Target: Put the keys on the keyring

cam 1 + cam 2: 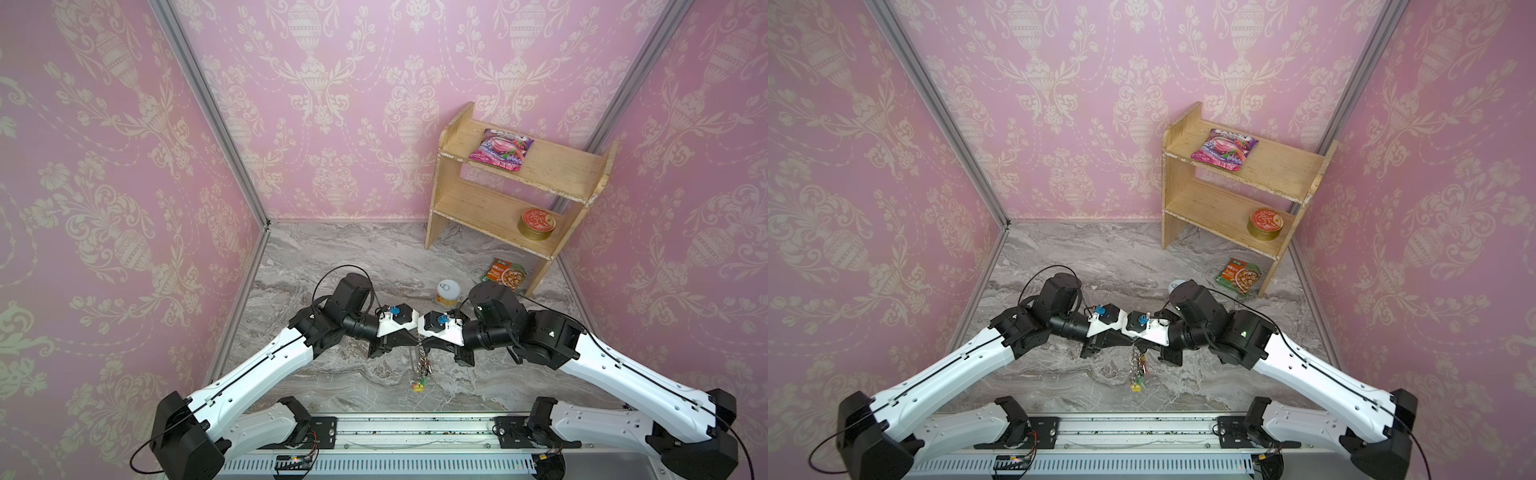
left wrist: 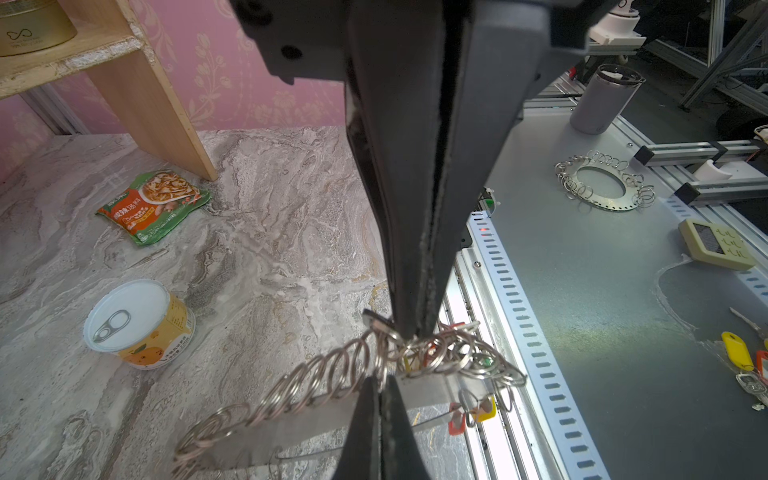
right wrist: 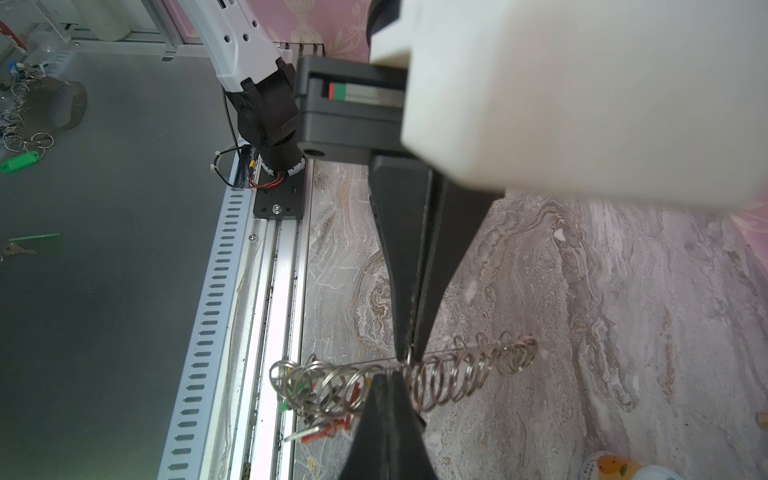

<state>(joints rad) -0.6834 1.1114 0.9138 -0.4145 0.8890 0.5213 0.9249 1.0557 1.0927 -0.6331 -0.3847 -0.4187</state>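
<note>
Silvery keyring (image 1: 419, 365) hangs clamped by left end effector (image 2: 413, 330) and right end effector (image 3: 409, 351) together, probably steadied for threading.

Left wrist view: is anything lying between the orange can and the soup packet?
No. In the left wrist view the marble tabletop between the can and the packet is bare.

Grey marble tabletop (image 1: 353, 257), wooden shelf (image 1: 469, 208), ring-pull tin (image 1: 448, 291), green packet (image 1: 504, 275)

Lab test booth: wallpapered panels (image 1: 104, 166) on aluminium framing (image 1: 212, 112), beside a metal workbench (image 2: 623, 291).
</note>
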